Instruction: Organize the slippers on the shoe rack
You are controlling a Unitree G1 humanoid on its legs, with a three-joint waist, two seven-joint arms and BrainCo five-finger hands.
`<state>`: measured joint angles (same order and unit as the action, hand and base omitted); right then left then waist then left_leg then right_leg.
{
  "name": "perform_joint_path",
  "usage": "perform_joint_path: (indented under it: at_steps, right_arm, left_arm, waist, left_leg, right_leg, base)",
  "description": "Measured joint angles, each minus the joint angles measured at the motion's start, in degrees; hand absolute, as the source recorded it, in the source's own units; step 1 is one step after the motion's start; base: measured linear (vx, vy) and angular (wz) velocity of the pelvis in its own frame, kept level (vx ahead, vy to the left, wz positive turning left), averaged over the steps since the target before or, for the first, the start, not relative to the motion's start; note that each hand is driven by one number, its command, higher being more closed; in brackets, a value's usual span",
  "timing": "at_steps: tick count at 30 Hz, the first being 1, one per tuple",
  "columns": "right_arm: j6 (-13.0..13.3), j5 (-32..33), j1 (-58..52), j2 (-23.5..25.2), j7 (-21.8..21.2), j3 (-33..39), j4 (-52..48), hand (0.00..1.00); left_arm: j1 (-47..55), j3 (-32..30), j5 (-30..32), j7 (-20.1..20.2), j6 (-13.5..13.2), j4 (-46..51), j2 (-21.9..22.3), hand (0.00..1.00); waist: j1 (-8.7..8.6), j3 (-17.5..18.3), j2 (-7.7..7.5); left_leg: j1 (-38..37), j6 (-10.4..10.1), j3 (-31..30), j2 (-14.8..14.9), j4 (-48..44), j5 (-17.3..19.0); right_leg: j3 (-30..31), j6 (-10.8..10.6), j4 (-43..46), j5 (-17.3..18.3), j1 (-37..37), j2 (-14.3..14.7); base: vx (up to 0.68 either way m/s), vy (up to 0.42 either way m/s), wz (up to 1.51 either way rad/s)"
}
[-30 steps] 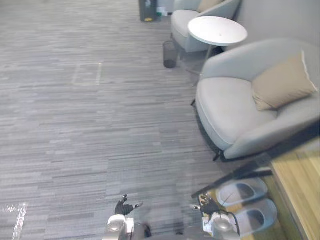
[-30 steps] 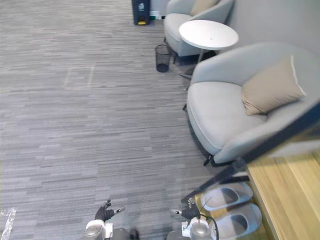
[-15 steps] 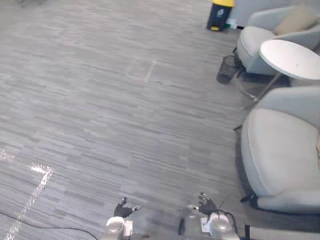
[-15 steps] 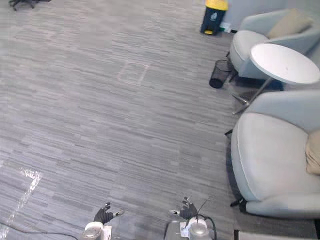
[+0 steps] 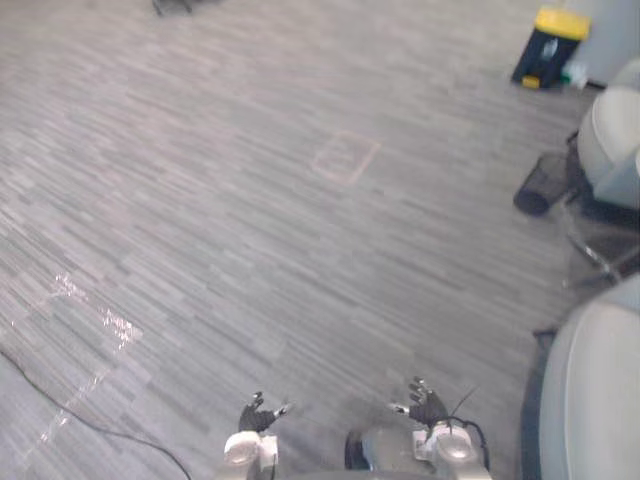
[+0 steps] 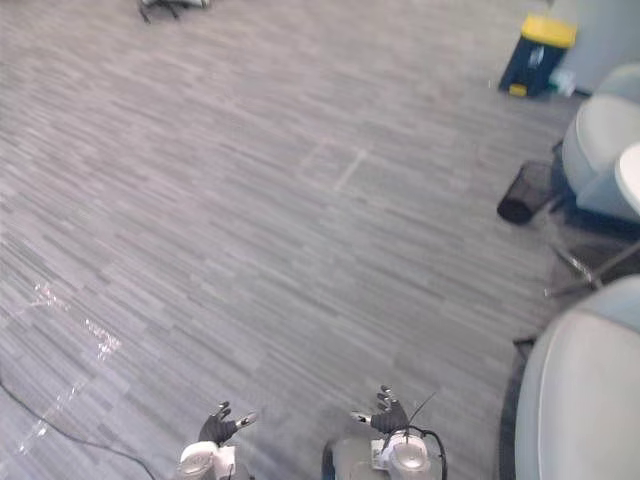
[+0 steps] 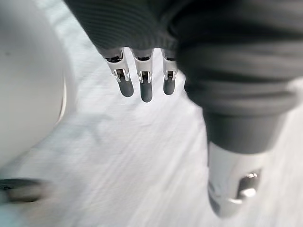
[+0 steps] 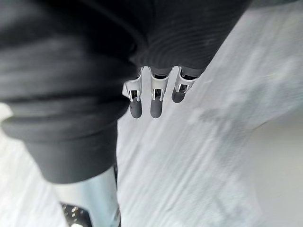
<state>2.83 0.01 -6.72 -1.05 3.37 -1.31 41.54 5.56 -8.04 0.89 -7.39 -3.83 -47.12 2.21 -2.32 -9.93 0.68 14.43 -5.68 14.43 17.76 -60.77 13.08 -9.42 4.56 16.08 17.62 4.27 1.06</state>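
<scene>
**Both hands free, no slipper held**

Our left hand and our right hand hang low in front of us, side by side, both to the left of the near armchair; the right hand is the closer one to it. The fingers of the left hand are straight and loose, and the fingers of the right hand as well. Each hand is slack and carries nothing, with the grey carpet floor under it.

We think they hang so because nothing is in reach to take. No slipper is in either hand, and the slippers are on the shoe rack, now out of view to our right.

Beyond the near armchair, away from us, there is a black wire wastebasket just beside a second armchair. Further behind is a dark bin with a yellow lid. Well to the left of the near armchair, a pale rectangle is marked on the floor.

We judge this is a searching step, with the handling not yet begun.
</scene>
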Motion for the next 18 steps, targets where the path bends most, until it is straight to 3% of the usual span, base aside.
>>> perform_joint_path:
  at_steps: [2, 4, 5, 6, 7, 9, 11, 12, 13, 14, 15, 16, 18]
  right_arm:
    - [-0.1, 0.0, 0.9, 0.1, -0.1, 0.1, 2.2, 0.0]
    - [-0.6, -0.1, 2.3, 0.4, -0.1, 0.9, 4.5, 0.0]
    - [-0.6, -0.1, 2.7, -0.1, 0.0, 1.6, 5.4, 0.0]
    - [-0.6, -0.2, 3.0, -0.9, 0.0, 1.7, 6.6, 0.0]
    - [-0.9, -0.3, 3.4, -0.8, 0.1, 1.7, 8.4, 0.0]
    - [-1.1, -2.3, 4.1, -0.8, -0.3, 2.0, 9.4, 0.0]
    - [-1.1, -2.4, 3.4, -0.8, -0.5, 3.2, 9.5, 0.0]
    - [-1.1, -2.4, 2.8, -0.8, -0.5, 4.1, 9.9, 0.0]
    - [-1.1, -2.4, 2.7, -0.9, -0.5, 4.8, 10.4, 0.0]
    - [-1.0, -2.1, 2.9, -0.6, -0.6, 5.8, 10.8, 0.0]
    - [-0.4, -2.1, 3.7, -1.2, -0.7, 5.6, 10.8, 0.0]
    - [-0.3, -2.1, 3.7, -1.3, -0.7, 5.6, 10.6, 0.0]
    - [0.2, -2.1, 3.9, -1.3, -0.7, 5.6, 9.2, 0.0]
  left_arm:
    - [-0.2, -0.7, 0.0, 0.0, -0.6, 0.4, -0.3, 0.0]
    - [-0.9, -1.1, 0.0, 0.0, -0.6, 0.2, -0.4, 0.0]
    - [-1.4, -1.0, 0.0, 0.0, -0.7, -0.1, -0.3, 0.0]
    - [-1.5, -0.9, 0.0, 0.0, -0.7, -0.8, -0.5, 0.0]
    - [-2.1, -0.8, 0.0, 0.0, -0.8, -1.2, -1.3, 0.0]
    - [-3.8, 0.6, 0.0, 0.0, -0.6, -3.3, -3.5, 0.0]
    - [-3.3, 0.6, 0.0, 0.0, -0.5, -3.7, -3.4, 0.0]
    - [-3.0, 1.1, 0.0, 0.0, -0.4, -4.1, -3.6, 0.0]
    - [-3.0, 1.5, 0.0, 0.0, -0.3, -4.7, -3.7, 0.0]
    - [-3.0, 2.6, 0.1, 0.0, -0.3, -5.5, -3.8, 0.0]
    - [-2.7, 3.6, 0.1, 0.0, -0.1, -6.3, -3.9, 0.0]
    - [-2.7, 3.6, 0.1, 0.0, -0.1, -6.4, -3.8, 0.0]
    - [-2.7, 4.4, 0.0, 0.0, -0.1, -7.0, -3.7, 0.0]
  waist:
    - [0.67, -0.1, 0.03]
    - [1.3, -0.4, -0.73]
    - [1.69, -0.5, -0.85]
    - [2.21, -0.2, -0.28]
    - [2.65, -0.2, -1.33]
    - [1.55, -0.1, -2.62]
    - [1.44, 0.0, -2.87]
    - [1.31, 0.0, -3.44]
    - [0.87, -0.1, -3.92]
    - [0.15, -0.5, -4.09]
    - [-1.06, -0.9, -3.46]
    - [-1.11, -0.9, -3.28]
    - [-1.29, -1.6, -2.18]
  left_leg:
    - [3.2, 1.2, 4.3, -1.4, 11.3, 0.8]
    - [3.9, 2.3, 5.4, -6.6, 28.4, -1.1]
    - [3.5, 2.6, 4.9, -10.1, 41.2, -6.5]
    - [3.4, 3.1, 2.8, -12.0, 47.5, -13.9]
    - [2.6, 6.0, 2.3, -13.6, 48.0, -15.8]
    - [3.2, 8.4, 2.0, -15.2, 44.3, -12.1]
    - [1.6, 9.2, 2.2, -16.0, 41.8, -8.4]
    - [-1.8, 9.1, 2.0, -17.6, 42.6, -5.4]
    - [-5.1, 9.2, 1.5, -19.0, 43.9, -3.8]
    - [-9.0, 9.5, 0.8, -20.2, 45.5, -2.5]
    - [-15.7, 10.0, 0.2, -20.5, 48.3, -1.1]
    - [-16.7, 10.0, 0.1, -20.5, 48.8, -0.9]
    - [-23.1, 10.0, -0.6, -19.7, 52.6, -0.9]
  right_leg:
    - [0.9, -1.2, -3.8, -0.7, 4.2, -1.1]
    - [1.5, -2.5, -6.7, -0.6, 7.0, -3.3]
    - [2.0, -3.6, -8.3, -0.5, 8.6, -4.3]
    - [2.8, -4.7, -9.5, -0.2, 10.0, -4.2]
    - [4.0, -5.2, -10.1, 0.0, 10.9, -5.3]
    - [6.2, -8.1, -6.0, -4.3, 9.8, -7.4]
    - [8.1, -8.6, 2.7, -5.7, 7.4, -8.0]
    - [8.6, -10.2, 14.8, -8.4, 3.9, -9.0]
    - [9.1, -11.6, 24.4, -14.1, 0.3, -10.2]
    - [9.7, -11.7, 35.8, -14.3, -4.0, -11.1]
    - [9.0, -8.3, 46.2, -9.0, -10.5, -10.6]
    - [8.6, -8.0, 46.9, -8.4, -11.4, -10.4]
    - [5.3, -5.6, 44.4, -3.5, -17.0, -8.9]
  base:
    - [0.45, 0.029, -0.22]
    - [0.51, 0.121, -0.18]
    - [0.56, 0.203, -0.23]
    - [0.58, 0.222, -0.25]
    - [0.61, 0.2, 0.06]
    - [0.72, 0.252, 0.28]
    - [0.52, 0.215, 0.13]
    - [0.57, 0.229, 0.21]
    - [0.58, 0.217, 0.23]
    - [0.8, 0.23, 0.25]
    - [0.57, 0.142, 0.15]
    - [0.68, 0.142, 0.14]
    - [0.46, 0.041, 0.22]
